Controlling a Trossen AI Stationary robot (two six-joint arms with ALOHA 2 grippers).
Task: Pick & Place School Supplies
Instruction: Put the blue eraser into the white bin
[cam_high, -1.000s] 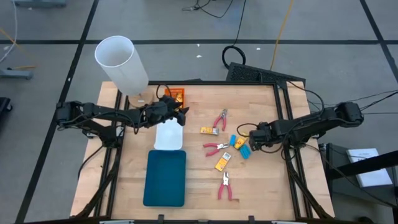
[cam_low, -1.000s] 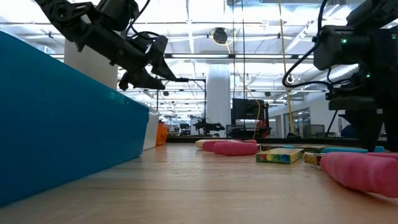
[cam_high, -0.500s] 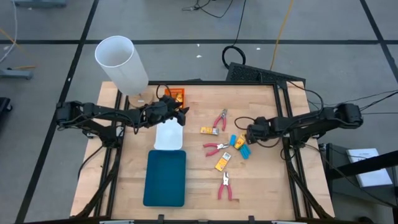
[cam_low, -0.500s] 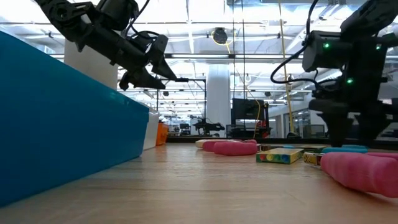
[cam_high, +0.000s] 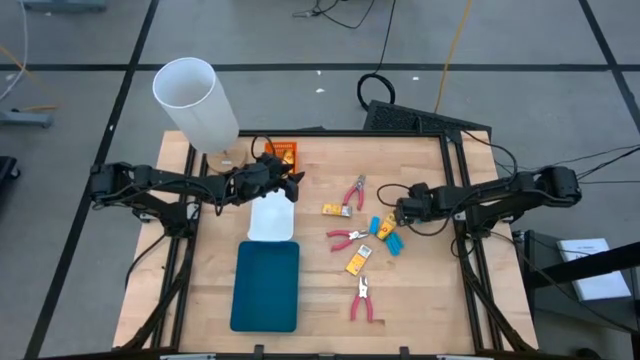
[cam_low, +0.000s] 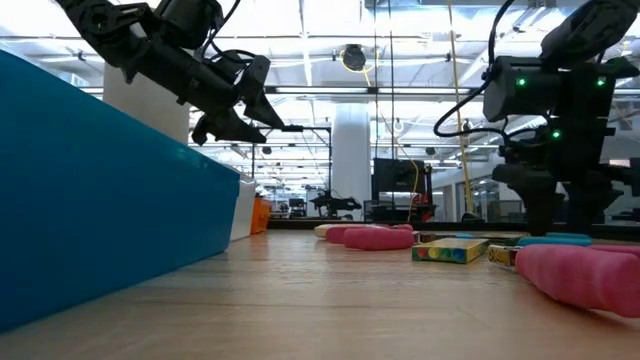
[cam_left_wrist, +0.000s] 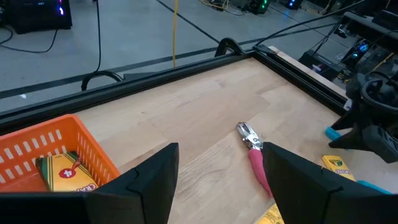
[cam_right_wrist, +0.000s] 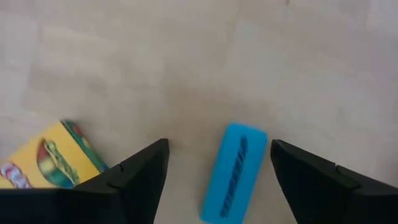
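We are lining up a pick over the wooden table (cam_high: 310, 300) — our right gripper (cam_right_wrist: 219, 163) hovers wide open and empty above the scattered supplies. A blue eraser (cam_right_wrist: 234, 172) lies between its fingers, a yellow crayon packet (cam_right_wrist: 45, 163) just outside one. Next we judge a straight descent, then closing. Our left gripper (cam_left_wrist: 217, 163) waits open near the orange basket (cam_left_wrist: 37, 146).

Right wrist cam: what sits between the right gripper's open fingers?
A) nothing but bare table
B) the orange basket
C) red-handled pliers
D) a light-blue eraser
D: in the right wrist view the light-blue eraser lies on the wood between the open fingers of the right gripper, with a yellow crayon packet off to one side.
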